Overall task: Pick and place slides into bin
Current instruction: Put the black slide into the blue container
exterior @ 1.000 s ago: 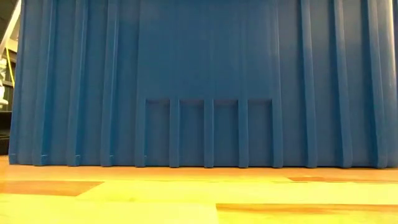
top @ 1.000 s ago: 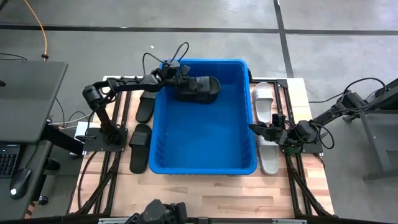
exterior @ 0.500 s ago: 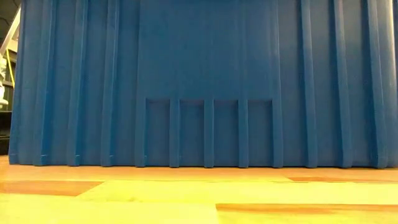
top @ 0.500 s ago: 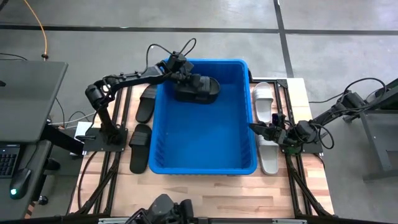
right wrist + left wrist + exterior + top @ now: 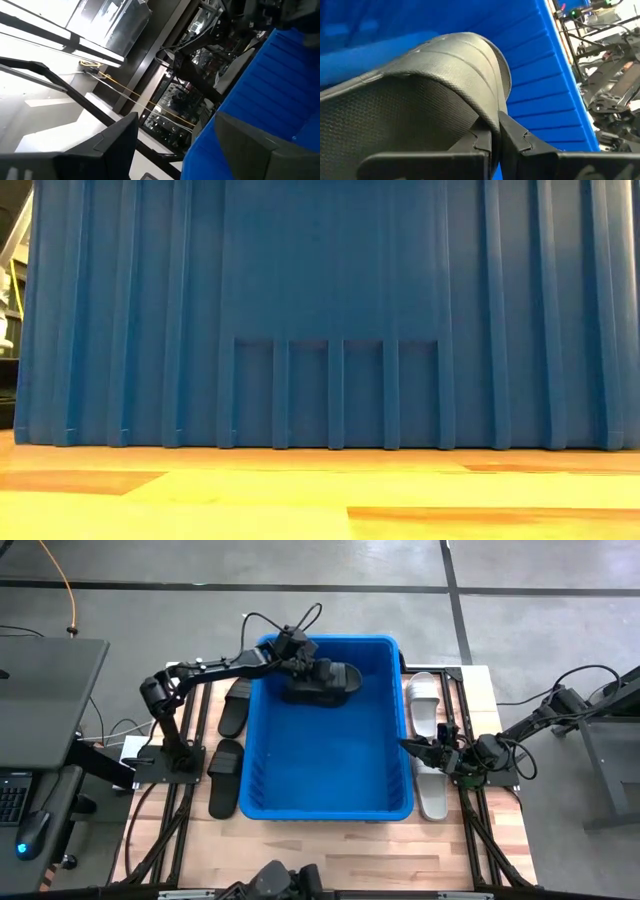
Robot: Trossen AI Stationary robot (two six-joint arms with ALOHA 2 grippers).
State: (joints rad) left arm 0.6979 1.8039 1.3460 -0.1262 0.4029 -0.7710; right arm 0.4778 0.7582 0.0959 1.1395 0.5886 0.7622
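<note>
The blue bin stands mid-table; its near wall fills the low view. My left gripper is over the bin's far end, shut on a black slide that fills the left wrist view. Two more black slides lie flat on the table left of the bin. Two white slides lie to its right. My right gripper waits open over the near white slide, beside the bin's right wall, with nothing between its fingers. My left gripper pinches an edge of the black slide between its two fingers, where the arched strap comes down. The fingers come from the table's left, slanting down. The slide juts out to the right of them, inside the bin's outline; I cannot tell whether it touches the floor.
The bin's floor holds nothing else. Both arm bases stand on the wooden table, which has free room at its near edge. The bin's right wall is close beside my right gripper.
My left gripper has gone toward the table's right edge and risen a little, carrying the black slide farther in over the bin's far end. It has stayed shut on the slide.
</note>
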